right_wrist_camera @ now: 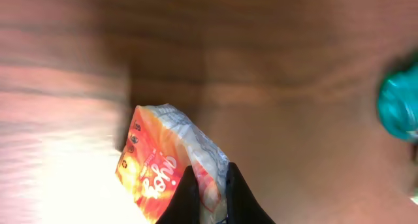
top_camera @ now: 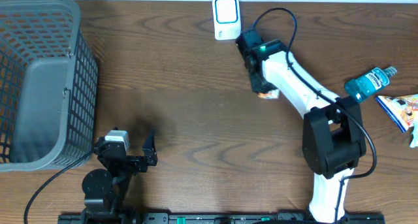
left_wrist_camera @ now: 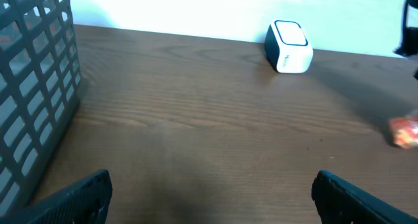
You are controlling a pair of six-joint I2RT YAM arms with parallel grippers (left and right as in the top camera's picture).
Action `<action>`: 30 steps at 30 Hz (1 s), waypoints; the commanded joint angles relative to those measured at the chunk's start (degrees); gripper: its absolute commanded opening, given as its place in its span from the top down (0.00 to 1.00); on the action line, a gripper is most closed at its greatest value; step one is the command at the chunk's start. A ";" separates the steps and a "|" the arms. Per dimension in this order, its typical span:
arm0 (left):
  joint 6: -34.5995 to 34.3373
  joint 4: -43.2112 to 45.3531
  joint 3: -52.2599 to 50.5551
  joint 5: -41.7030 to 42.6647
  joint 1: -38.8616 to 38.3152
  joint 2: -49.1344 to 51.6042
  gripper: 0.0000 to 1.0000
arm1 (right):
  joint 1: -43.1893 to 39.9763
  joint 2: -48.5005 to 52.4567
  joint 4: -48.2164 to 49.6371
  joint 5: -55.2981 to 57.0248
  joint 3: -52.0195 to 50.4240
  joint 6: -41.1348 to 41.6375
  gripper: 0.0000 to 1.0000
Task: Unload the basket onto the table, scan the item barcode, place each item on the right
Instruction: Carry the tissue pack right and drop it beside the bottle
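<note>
The small orange-and-white packet (right_wrist_camera: 160,168), printed with pale lettering, is tilted and pinched at one edge by the right gripper (right_wrist_camera: 209,177), just beside the white, blue-ringed barcode scanner (top_camera: 226,16) standing farther back.

Overhead: looks straight down from above, taking in the wooden table (top_camera: 196,119), grey basket (top_camera: 39,87) at left, white scanner (top_camera: 226,16) at the far edge. Left wrist: sits low over the tabletop, faces that far edge, shares basket wall and scanner with overhead. Right wrist: hangs very near, aimed down at an orange packet (right_wrist_camera: 163,172); shares packet and teal bottle (right_wrist_camera: 398,106) with overhead.
</note>
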 commanded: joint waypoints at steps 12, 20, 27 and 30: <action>0.33 0.04 0.68 0.33 -0.17 -0.24 0.02 | -13.86 -0.90 -21.55 20.55 0.04 14.93 0.99; 0.33 0.04 0.68 0.31 -0.17 -0.24 0.02 | -26.64 -0.90 -25.62 25.73 -0.31 30.08 0.99; 0.33 0.04 0.68 0.31 -0.17 -0.24 0.02 | -39.89 -0.90 -16.00 13.31 -1.97 32.50 0.94; 0.33 0.04 0.68 0.33 -0.17 -0.24 0.02 | -42.71 -0.90 -12.13 5.90 -1.97 25.88 0.70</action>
